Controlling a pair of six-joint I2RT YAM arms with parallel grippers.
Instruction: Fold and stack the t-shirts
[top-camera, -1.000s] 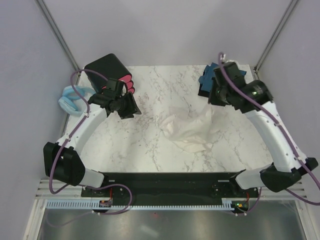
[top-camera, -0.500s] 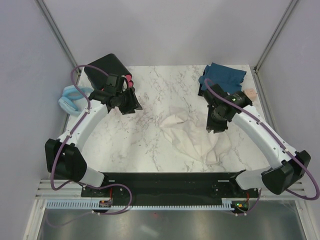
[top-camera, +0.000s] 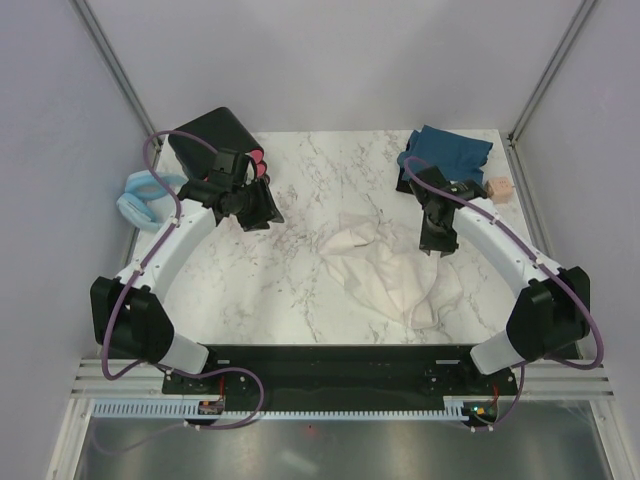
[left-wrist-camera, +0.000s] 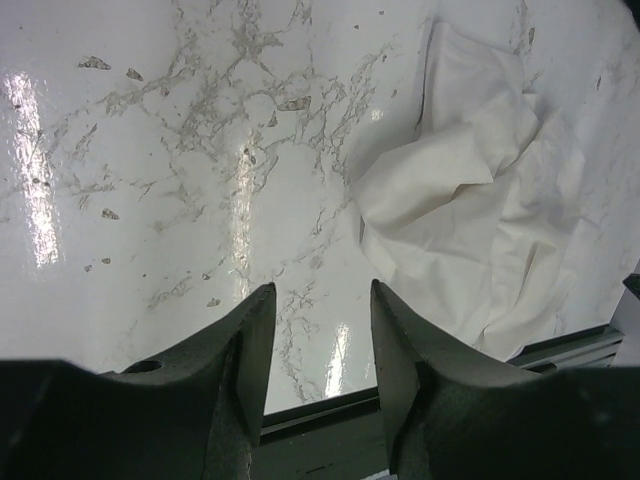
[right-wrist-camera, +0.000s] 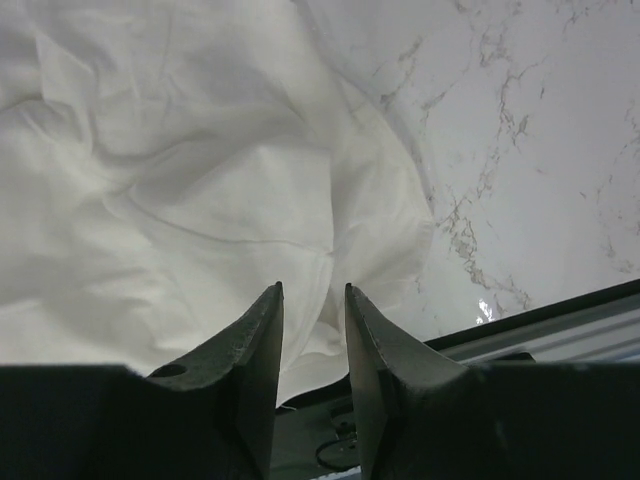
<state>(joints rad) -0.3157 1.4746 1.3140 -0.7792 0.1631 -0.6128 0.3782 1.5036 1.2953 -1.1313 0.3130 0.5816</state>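
Note:
The cream-white t-shirt (top-camera: 385, 268) lies crumpled right of the table's middle. It also shows in the left wrist view (left-wrist-camera: 480, 220) and fills the right wrist view (right-wrist-camera: 150, 170). The dark teal-blue t-shirt (top-camera: 447, 150) lies folded flat at the back right corner. My right gripper (top-camera: 437, 238) hovers over the white shirt's right edge, jaws a little apart with nothing between them (right-wrist-camera: 313, 292). My left gripper (top-camera: 262, 206) is open and empty over bare marble (left-wrist-camera: 320, 295), left of the white shirt.
A black box with pink drawers (top-camera: 213, 135) stands at the back left, just behind my left gripper. A pale blue padded ring (top-camera: 140, 195) lies at the left edge. A small peach object (top-camera: 497, 188) sits near the right edge.
My right gripper has let go of the white shirt it held up and come lower over it. The white shirt has spread toward the front right. The left gripper has shifted slightly back.

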